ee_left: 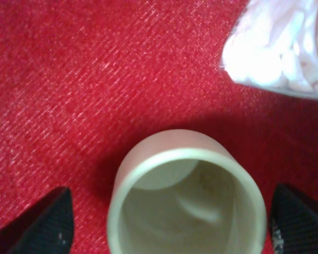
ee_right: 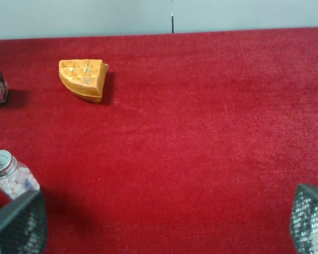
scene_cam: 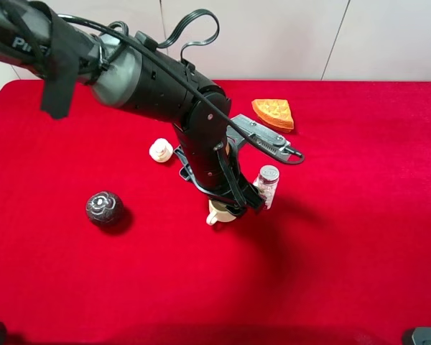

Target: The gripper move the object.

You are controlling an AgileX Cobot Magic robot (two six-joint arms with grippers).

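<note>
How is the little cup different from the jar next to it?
The mug is cream, open on top and empty; the jar is clear, capped with a silver lid and full of pale pieces. The mug sits between the fingers of the left hand; the jar stands outside them. Both stand upright on the red cloth.

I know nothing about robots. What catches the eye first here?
The big black arm reaches in from the upper left over the red table, its open left gripper straddling a small cream mug near the middle. An orange wedge lies toward the far edge, a dark patterned ball left of the mug.
</note>
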